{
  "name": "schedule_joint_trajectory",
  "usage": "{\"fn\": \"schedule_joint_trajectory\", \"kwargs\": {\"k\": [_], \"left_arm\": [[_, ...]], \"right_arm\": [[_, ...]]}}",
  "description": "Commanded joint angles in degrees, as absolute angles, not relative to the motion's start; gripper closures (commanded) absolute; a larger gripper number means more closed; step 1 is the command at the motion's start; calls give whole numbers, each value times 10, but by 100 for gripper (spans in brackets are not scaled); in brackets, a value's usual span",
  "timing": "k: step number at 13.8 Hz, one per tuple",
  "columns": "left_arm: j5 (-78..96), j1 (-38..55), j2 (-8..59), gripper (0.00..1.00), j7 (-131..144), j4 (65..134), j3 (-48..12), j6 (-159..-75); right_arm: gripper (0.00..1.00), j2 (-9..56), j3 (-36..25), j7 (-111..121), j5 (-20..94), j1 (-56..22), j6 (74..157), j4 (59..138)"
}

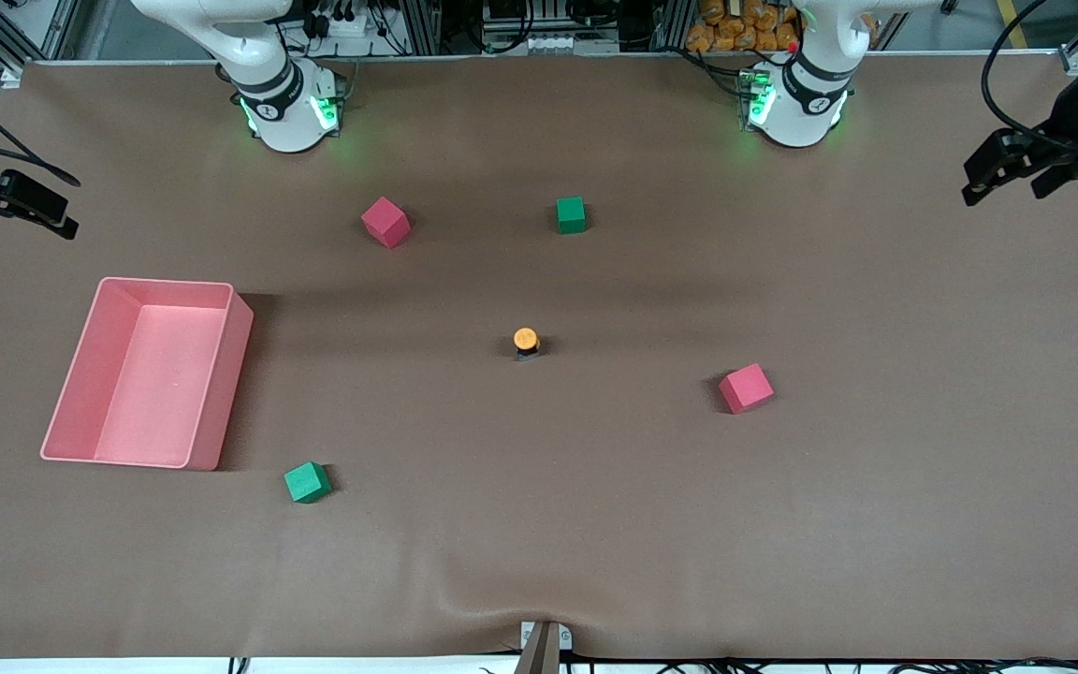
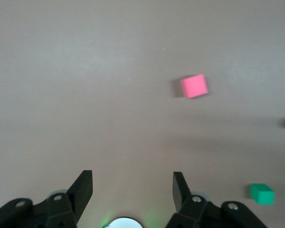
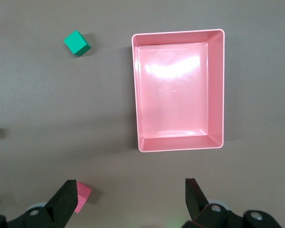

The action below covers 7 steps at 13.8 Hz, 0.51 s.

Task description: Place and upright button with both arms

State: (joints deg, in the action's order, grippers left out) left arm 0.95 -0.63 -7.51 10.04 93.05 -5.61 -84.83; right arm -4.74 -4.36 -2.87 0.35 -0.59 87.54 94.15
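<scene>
Button (image 1: 526,342) sitting upright mid-table, orange cap up, nothing touching it. Around it: 2 red cubes (image 1: 746,388) (image 1: 386,222), 2 green cubes (image 1: 307,482) (image 1: 571,214), plus a pink bin (image 1: 148,373) toward the right arm's end. Left gripper (image 2: 133,190) parked high over its table end, fingers apart, holding nothing. Right gripper (image 3: 130,197) over the bin's end, spread wide, also holding nothing.

2 white arms (image 1: 268,84) with black joint bands rise from round bases lit green. Each ends in a black gripper: the left gripper (image 2: 133,187) and right gripper (image 3: 131,197) show angular fingers and silver screws. Black cables trail nearby.
</scene>
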Motion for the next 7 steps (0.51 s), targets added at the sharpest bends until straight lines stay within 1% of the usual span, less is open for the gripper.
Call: {"fn": "schedule_joint_trajectory", "kwargs": {"k": [1, 7], "left_arm": [[26, -4, -85, 24, 81, 940, -50, -842], [23, -4, -86, 24, 68, 936, -50, -841]], "right_arm": [[0, -58, -45, -37, 3, -10, 876, 947], [0, -58, -45, -33, 2, -10, 875, 947]]}}
